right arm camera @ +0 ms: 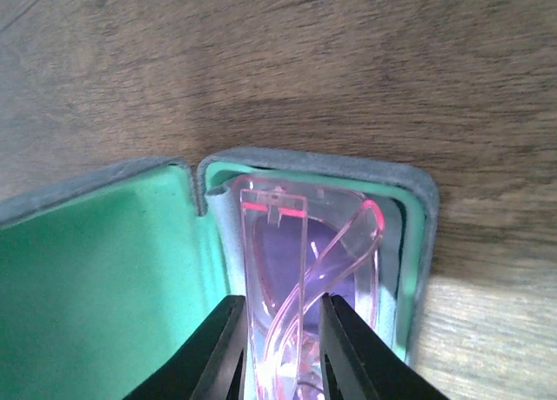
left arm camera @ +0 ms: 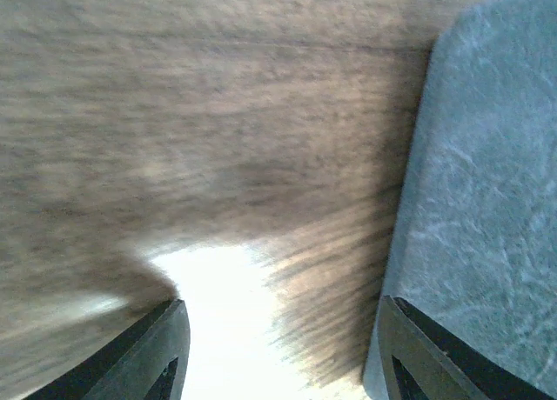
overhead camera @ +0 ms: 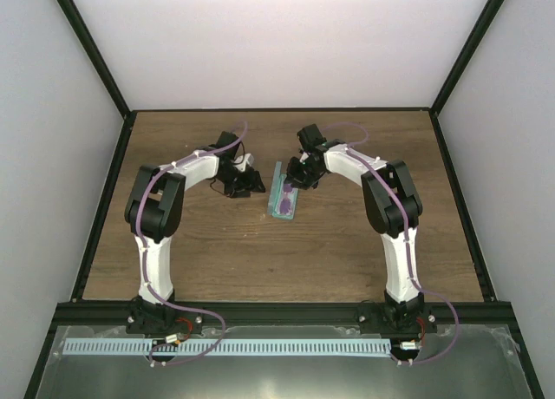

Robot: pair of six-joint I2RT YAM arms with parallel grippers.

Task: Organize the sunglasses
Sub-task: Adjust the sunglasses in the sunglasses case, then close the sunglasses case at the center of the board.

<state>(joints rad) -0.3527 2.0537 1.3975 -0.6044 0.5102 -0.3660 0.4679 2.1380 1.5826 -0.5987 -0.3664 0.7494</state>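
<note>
Right wrist, one sunglasses point(right arm camera: 306, 235) in one open case point(right arm camera: 421, 210), right end effector point(right arm camera: 280, 311) pinching them, left end effector point(left arm camera: 283, 306) spread.

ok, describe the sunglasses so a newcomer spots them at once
Near the middle of the wooden table lies an open grey case with green lining. The sunglasses sit folded inside it: clear pink frame, purple lenses, the only pink thing there.

Hidden from you
The sunglasses point(right arm camera: 287, 243) run off the right wrist view's bottom edge; the counter point(left arm camera: 218, 113) looks blurred.
</note>
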